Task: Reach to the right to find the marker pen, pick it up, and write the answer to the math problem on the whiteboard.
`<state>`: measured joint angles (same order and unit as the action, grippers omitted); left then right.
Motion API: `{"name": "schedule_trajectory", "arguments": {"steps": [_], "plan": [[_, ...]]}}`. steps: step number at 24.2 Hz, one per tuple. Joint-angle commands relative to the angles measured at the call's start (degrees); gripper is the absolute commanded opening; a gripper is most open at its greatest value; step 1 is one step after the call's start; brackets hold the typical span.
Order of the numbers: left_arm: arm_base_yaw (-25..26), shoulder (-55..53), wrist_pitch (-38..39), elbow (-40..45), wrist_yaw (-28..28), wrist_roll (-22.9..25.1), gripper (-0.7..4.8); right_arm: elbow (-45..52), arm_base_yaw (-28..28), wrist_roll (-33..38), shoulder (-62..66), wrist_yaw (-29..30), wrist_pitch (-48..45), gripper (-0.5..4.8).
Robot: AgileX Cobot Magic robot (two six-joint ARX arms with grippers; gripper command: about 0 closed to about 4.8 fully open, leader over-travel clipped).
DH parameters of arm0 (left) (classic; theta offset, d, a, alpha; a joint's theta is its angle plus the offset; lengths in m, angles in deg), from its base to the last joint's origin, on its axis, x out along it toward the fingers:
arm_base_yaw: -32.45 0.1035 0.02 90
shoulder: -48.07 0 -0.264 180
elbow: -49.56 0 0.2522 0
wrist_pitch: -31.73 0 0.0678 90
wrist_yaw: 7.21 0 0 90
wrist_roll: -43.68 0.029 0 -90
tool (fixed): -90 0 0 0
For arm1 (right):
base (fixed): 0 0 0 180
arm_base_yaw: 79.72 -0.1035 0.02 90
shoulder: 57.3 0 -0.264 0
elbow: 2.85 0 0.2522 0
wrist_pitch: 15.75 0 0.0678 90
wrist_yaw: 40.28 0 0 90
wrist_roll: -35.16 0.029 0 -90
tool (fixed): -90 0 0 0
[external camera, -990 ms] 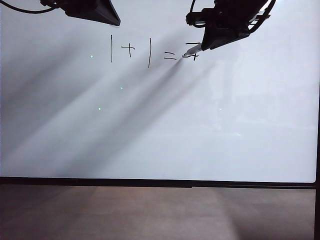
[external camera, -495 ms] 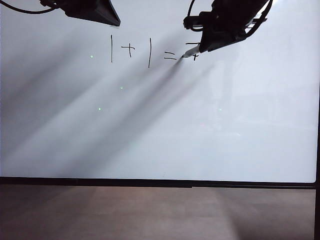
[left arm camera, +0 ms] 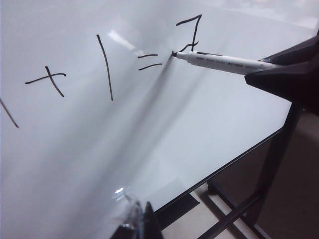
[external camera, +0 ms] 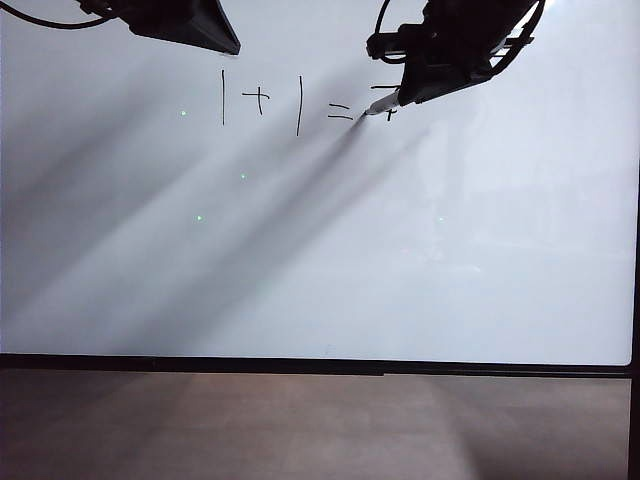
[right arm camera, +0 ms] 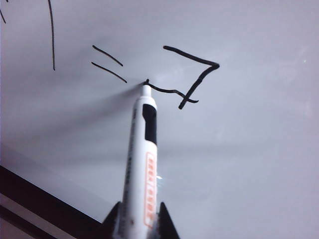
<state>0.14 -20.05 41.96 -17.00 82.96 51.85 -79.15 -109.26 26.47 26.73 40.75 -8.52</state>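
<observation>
The whiteboard (external camera: 320, 260) carries the math problem (external camera: 262, 100), thin strokes reading one plus one equals. Right of the equals sign is the answer (right arm camera: 197, 74): a top bar, a slanted stroke and a short lower stroke, all thicker. My right gripper (right arm camera: 138, 219) is shut on the white marker pen (right arm camera: 142, 164). The pen's tip touches the board at the left end of that lower stroke. In the exterior view this gripper (external camera: 410, 92) is at the top right. My left gripper (external camera: 225, 42) hovers at the top left, above the first one, its fingertips (left arm camera: 147, 221) together with nothing between them.
A thin black edge (external camera: 300, 364) borders the board along the front, with a brown wooden surface (external camera: 300, 425) beyond it. In the left wrist view, black frame legs (left arm camera: 271, 164) stand past the board's corner.
My right gripper shifted slightly toward the bottom of the exterior view, with the marker tip still at the answer's lower stroke. The left arm has not moved.
</observation>
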Motion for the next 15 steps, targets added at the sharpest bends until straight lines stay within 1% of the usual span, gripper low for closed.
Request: {"name": "schedule_trajectory", "arguments": {"steps": [1, 6, 15], "plan": [[-0.07, 0.24, -0.17, -0.04, -0.2, 0.17, -0.05, -0.33, 0.09, -0.09, 0.37, -0.09, -0.17, -0.06], [-0.07, 0.24, -0.15, -0.04, -0.2, 0.17, -0.05, -0.31, 0.11, 0.37, 1.49, -0.11, 1.92, -0.06], [-0.07, 0.24, 0.13, -0.04, -0.17, 0.2, -0.05, -0.24, 0.11, 0.35, 3.17, -0.96, 1.81, -0.06]]}}
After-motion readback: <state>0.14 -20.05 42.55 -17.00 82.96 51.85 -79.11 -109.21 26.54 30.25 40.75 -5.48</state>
